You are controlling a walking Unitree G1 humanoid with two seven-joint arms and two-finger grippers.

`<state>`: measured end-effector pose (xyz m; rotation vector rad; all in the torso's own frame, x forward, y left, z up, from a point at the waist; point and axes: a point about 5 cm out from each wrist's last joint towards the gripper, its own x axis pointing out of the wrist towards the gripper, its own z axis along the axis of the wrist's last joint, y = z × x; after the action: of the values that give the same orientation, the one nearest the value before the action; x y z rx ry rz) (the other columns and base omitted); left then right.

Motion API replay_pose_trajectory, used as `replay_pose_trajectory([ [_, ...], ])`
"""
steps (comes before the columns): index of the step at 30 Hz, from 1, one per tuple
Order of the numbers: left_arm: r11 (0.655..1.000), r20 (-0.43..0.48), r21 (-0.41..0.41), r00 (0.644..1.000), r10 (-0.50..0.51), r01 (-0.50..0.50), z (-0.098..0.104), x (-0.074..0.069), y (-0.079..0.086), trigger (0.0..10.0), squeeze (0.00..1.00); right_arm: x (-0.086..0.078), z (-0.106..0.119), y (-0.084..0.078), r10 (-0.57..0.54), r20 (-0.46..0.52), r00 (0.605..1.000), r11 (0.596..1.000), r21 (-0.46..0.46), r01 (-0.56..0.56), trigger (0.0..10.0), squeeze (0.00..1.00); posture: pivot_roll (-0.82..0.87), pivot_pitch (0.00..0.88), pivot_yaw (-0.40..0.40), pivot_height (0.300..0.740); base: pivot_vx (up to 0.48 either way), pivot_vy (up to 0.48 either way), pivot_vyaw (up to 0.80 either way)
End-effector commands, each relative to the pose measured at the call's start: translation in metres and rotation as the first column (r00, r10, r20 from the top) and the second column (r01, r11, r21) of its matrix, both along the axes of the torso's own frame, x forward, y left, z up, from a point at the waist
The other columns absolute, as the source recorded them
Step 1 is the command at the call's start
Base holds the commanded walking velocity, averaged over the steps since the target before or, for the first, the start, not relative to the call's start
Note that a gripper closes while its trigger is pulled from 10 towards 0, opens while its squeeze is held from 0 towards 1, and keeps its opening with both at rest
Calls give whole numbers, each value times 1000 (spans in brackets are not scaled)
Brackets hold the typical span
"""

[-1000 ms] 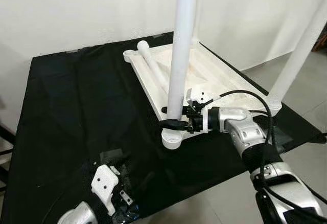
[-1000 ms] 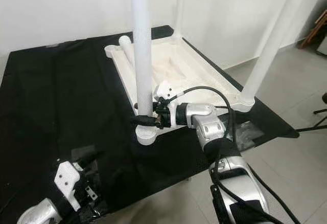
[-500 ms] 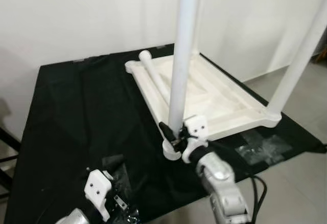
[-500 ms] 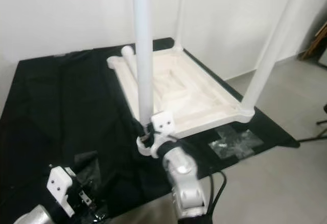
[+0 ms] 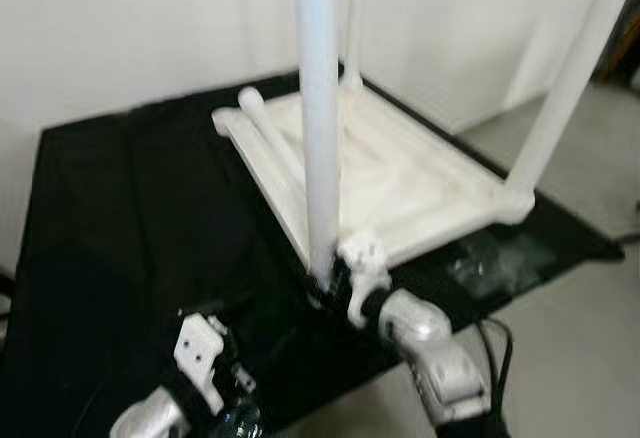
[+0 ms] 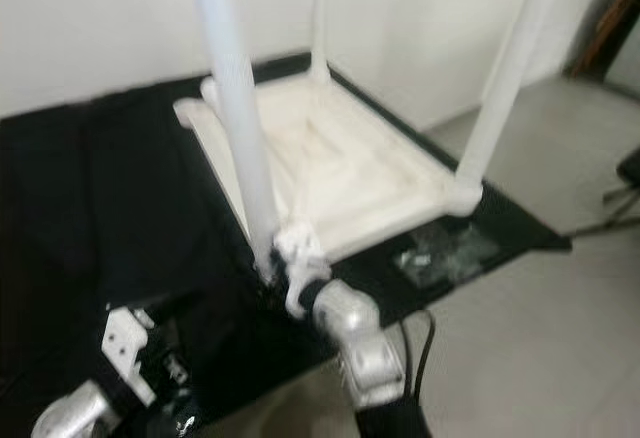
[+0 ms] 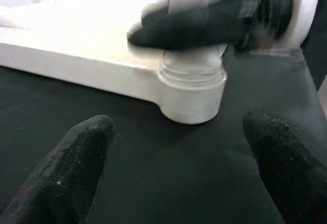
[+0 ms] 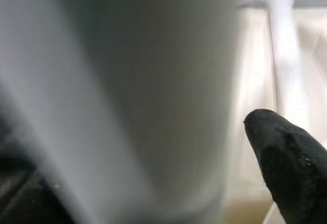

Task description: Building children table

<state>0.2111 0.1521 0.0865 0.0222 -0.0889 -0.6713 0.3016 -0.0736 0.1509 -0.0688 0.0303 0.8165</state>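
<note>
A white children's tabletop [image 5: 400, 178] lies upside down on a black cloth [image 5: 120, 208]. The near leg [image 5: 318, 108] stands upright in the front corner socket [image 7: 194, 93]. My right gripper [image 5: 330, 283] is open around that leg just above the socket, and the leg [image 8: 143, 91] lies against one black fingertip [image 8: 286, 147]. My left gripper [image 7: 173, 168] hangs low at the front left, open, a short way from the socket with nothing between its fingers [image 7: 66, 168]. Two more legs [image 5: 565, 88] stand at other corners. A loose leg [image 5: 265, 133] lies along the tabletop's left rim.
A white wall stands close behind the table. Grey tiled floor [image 5: 580, 338] borders the cloth on the right and front. Crumpled clear plastic [image 5: 490, 258] lies on the cloth by the right front corner. The eye views are blurred.
The camera has shifted and blurred. My right arm has swung from the table's right side round to the near side, its gripper staying at the near leg's base. The left gripper has barely moved.
</note>
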Motion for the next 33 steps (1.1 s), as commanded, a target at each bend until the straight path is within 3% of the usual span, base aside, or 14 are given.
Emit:
replay_pose_trajectory([
  [1,1000,-10,16,1000,5,-5,-3,0,2,10000,0,-2,8,4,102,15,995,994,24,-102,10000,1000,-10,137,16,740,0,0,0],
  [2,1000,-10,16,1000,5,-5,-3,0,2,10000,0,-2,8,4,102,15,995,994,24,-102,10000,1000,-10,137,16,740,0,0,0],
  [3,1000,-9,15,1000,5,-4,-3,0,1,10000,0,0,18,0,173,47,984,985,3,-173,10000,0,-5,133,11,740,0,0,0],
  [6,1000,-7,15,1000,6,-6,-4,1,1,10000,0,4,26,-6,293,81,953,955,-67,-288,10000,0,3,128,6,740,0,0,0],
  [8,1000,-3,20,1000,9,-9,-4,1,0,10000,0,18,31,-20,488,34,872,854,-222,-470,10000,0,16,122,4,740,0,0,0],
  [14,1000,-1,23,1000,10,-10,-4,1,0,10000,0,27,35,-22,498,25,867,847,-226,-480,10000,0,23,119,0,740,0,0,0],
  [15,1000,0,25,1000,10,-10,-4,1,0,10000,0,35,40,-23,494,23,869,852,-210,-479,1098,0,25,118,0,740,0,0,0],
  [17,1000,1,27,1000,11,-11,-4,0,0,10000,0,41,44,-25,502,15,865,848,-204,-489,0,0,29,118,-2,740,0,0,0],
  [25,999,5,27,1000,21,-21,-4,-1,1,10000,0,48,46,-35,512,-23,858,844,-173,-508,0,0,29,122,-4,740,0,0,0],
  [27,999,4,21,1000,24,-24,-4,-1,1,10000,0,46,36,-43,451,-34,892,875,-182,-449,0,0,20,128,-3,740,0,0,0],
  [30,1000,3,-1,1000,24,-24,-3,-4,2,10000,0,35,0,-52,197,-81,977,961,-178,-209,0,0,-6,142,-14,740,0,0,0],
  [31,1000,3,-1,1000,24,-24,-3,-4,2,10000,0,35,0,-52,197,-81,977,961,-178,-209,0,0,-6,142,-14,740,0,0,0],
  [32,1000,5,-20,1000,15,-15,-2,-5,2,10000,0,25,-27,-54,-126,-123,984,981,-161,105,0,0,-17,146,-11,740,0,0,0],
  [33,1000,5,-20,1000,15,-15,-2,-5,2,10000,0,25,-27,-54,-126,-123,984,981,-161,105,0,0,-17,146,-11,740,0,0,0],
])
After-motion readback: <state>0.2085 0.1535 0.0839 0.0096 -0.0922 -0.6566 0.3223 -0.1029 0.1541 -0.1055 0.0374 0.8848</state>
